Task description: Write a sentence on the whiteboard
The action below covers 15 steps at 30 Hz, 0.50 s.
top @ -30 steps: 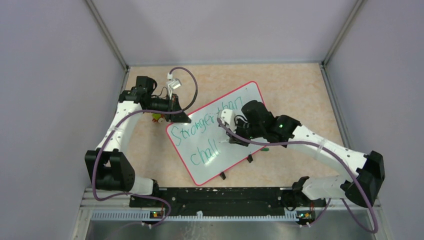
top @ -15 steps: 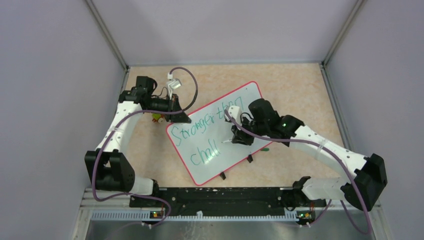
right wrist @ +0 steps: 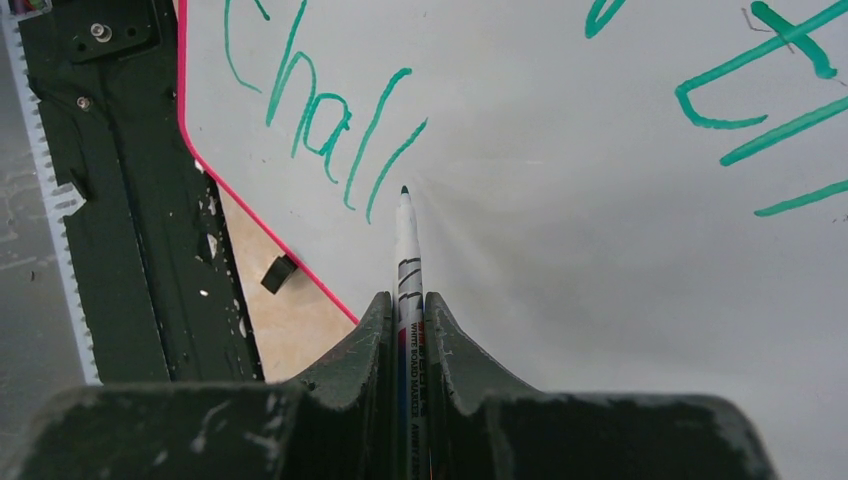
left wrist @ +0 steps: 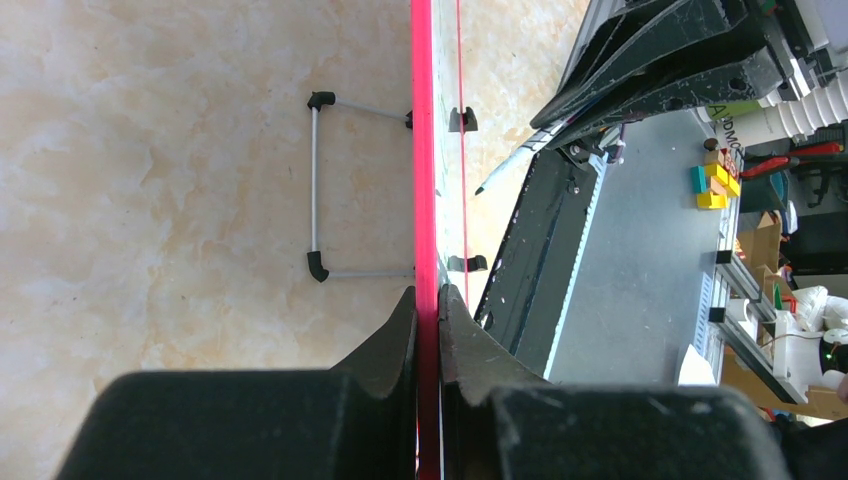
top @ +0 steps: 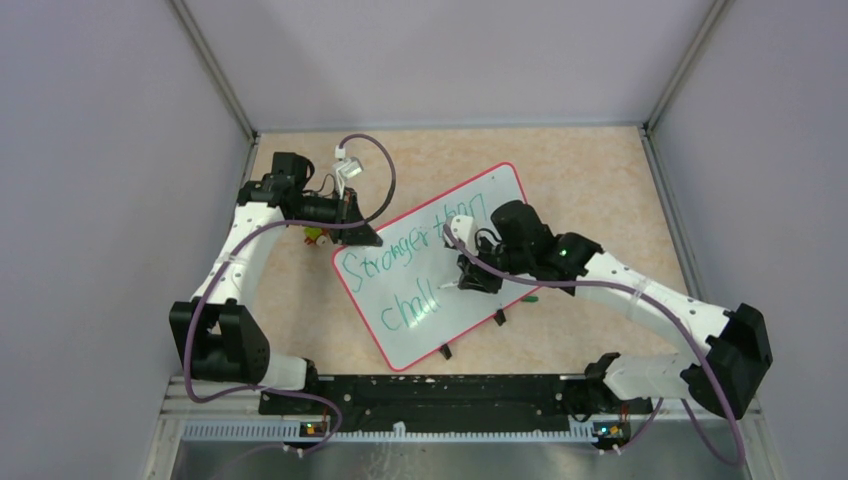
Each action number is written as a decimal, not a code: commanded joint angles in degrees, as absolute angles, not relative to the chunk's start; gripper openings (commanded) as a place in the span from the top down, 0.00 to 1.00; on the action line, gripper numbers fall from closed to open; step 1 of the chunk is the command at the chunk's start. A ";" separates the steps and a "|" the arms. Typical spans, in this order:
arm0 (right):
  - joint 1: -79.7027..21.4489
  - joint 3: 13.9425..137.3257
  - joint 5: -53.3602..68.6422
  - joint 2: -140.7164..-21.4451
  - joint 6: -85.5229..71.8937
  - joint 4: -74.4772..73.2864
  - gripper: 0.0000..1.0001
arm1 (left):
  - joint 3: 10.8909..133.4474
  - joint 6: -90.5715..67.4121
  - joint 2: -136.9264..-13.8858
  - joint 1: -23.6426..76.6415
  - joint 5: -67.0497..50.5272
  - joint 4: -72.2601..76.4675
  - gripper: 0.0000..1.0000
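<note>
The whiteboard [top: 455, 318] lies tilted on the table, white with a red-pink rim. The sentence in green reads "Stronger than" [top: 400, 250] on the upper line and "chall" [top: 410, 308] on the lower. My left gripper [top: 365, 235] is shut on the board's rim at its far-left corner; the left wrist view shows the jaws [left wrist: 428, 300] clamping the red rim [left wrist: 423, 150]. My right gripper [top: 470, 278] is shut on a whiteboard marker [right wrist: 407, 250]. Its green tip is just above the board just right of the last "l" of "chall" [right wrist: 320, 120].
Two small black clips [top: 498, 318] sit on the board's near-right edge. A wire stand [left wrist: 316, 180] shows under the board. A black rail [top: 430, 395] runs along the table's near edge. Small coloured pieces [top: 315, 237] lie under the left arm. Grey walls enclose the table.
My right gripper, with the marker, shifted slightly right, then back left, staying by the end of "chall". The left arm and board have not moved.
</note>
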<state>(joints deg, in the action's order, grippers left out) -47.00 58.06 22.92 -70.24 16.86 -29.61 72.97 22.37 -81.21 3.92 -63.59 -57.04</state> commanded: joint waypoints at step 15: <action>-49.75 57.20 19.81 -72.42 18.72 -28.28 1.00 | 73.91 26.10 -79.55 5.19 -61.96 -54.19 1.00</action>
